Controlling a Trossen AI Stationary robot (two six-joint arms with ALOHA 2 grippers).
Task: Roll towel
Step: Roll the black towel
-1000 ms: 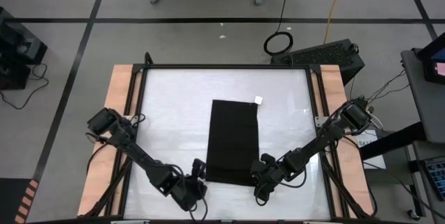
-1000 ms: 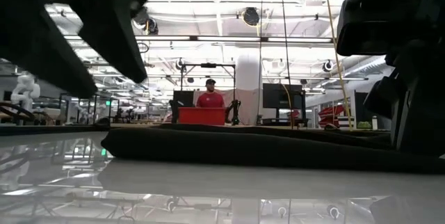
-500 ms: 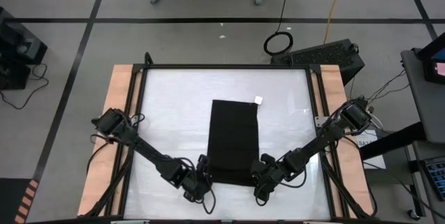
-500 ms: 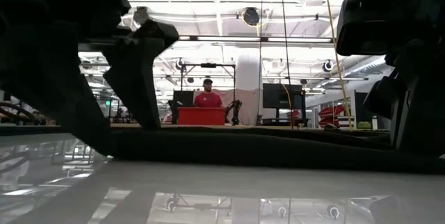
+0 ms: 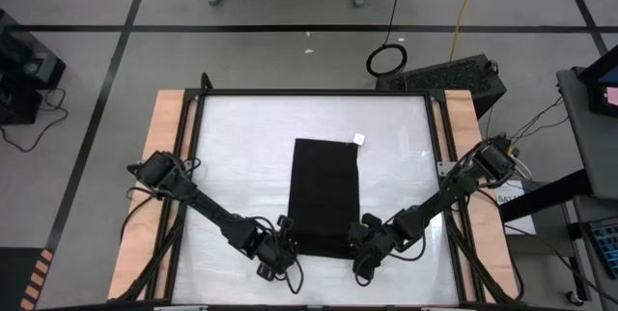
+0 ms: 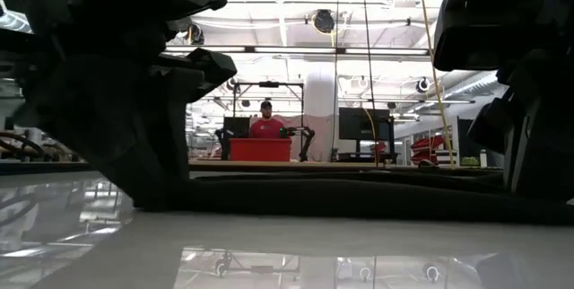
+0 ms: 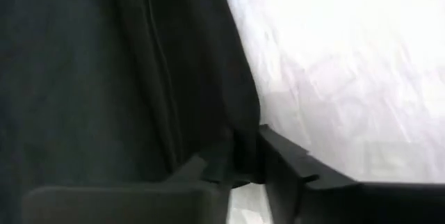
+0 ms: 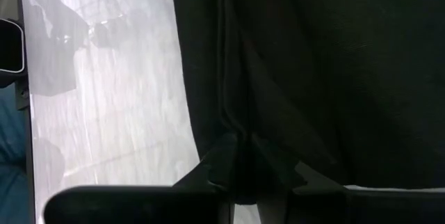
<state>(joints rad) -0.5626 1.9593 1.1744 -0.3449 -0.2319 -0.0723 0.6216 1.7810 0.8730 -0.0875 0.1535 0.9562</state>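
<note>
Left hand (image 5: 287, 242) has closed on the folded black towel's (image 5: 324, 195) near corner.

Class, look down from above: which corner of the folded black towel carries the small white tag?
The far right corner of the towel, farthest from both arms; its white tag pokes out there, unlike the other corners.

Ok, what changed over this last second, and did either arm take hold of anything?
The left tool moved in from off the towel's near left corner up to that corner and closed on its edge, as the left wrist view shows. The right tool stayed clamped on the near right corner. The towel lies flat as before, folded into a long strip, white tag at the far right corner.
</note>
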